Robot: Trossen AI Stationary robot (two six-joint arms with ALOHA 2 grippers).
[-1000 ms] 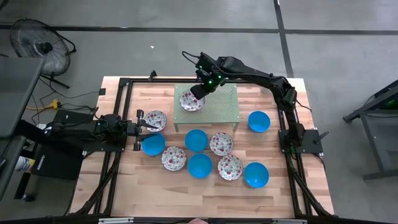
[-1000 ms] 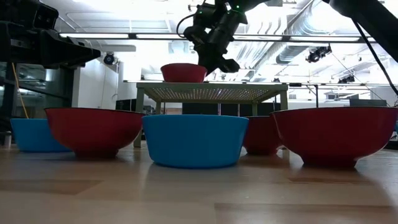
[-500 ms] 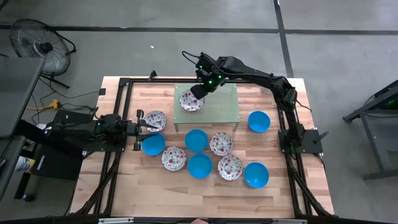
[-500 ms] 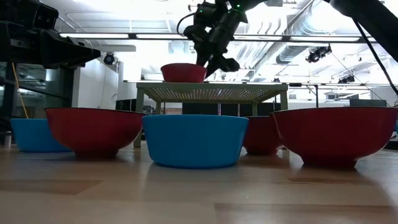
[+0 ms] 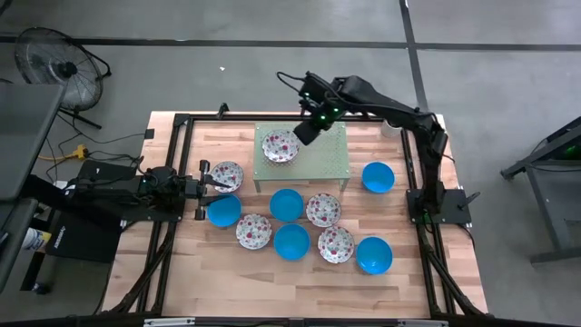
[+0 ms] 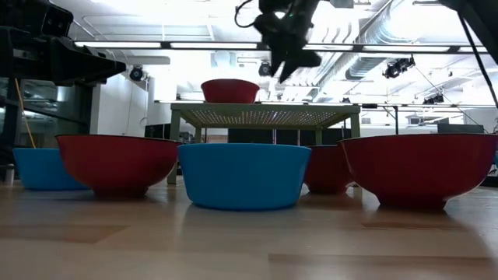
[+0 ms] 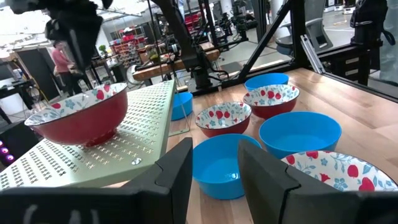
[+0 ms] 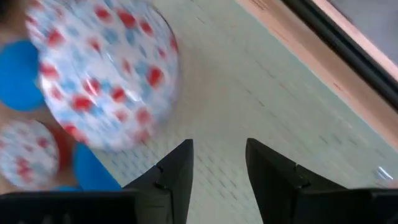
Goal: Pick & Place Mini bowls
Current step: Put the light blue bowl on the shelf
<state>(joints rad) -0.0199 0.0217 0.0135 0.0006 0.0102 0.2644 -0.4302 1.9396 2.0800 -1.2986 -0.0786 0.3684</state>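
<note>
Counter (image 5: 182, 272): pale wood planks, both arm bases mounted at its sides.

Perforated stand (image 5: 327, 162): pale green, at the far centre of the counter. One floral bowl (image 5: 280, 146) sits on its left part, upright, near the left edge, free of any grip.

Other mini bowls: clustered on the counter just near of the stand, blue and floral mixed; one blue bowl (image 5: 378, 177) alone to the right of the stand, one floral bowl (image 5: 227, 174) to its left, in front of the left arm.

Right pincer (image 5: 307, 134): above the stand, just right of the floral bowl, apart from it. Fingers spread, holding nothing; the right wrist view shows empty stand surface between them.

Left pincer (image 5: 216, 183): waiting raised at the left side of the counter, fingers partly apart, nothing between them.

Risks, as judged:
- The bowl rests close to the stand's left edge; a finger clipping its rim on any sideways move could push it off.
- The counter cluster is tight; reaching for an inner bowl may knock its neighbours.
</note>
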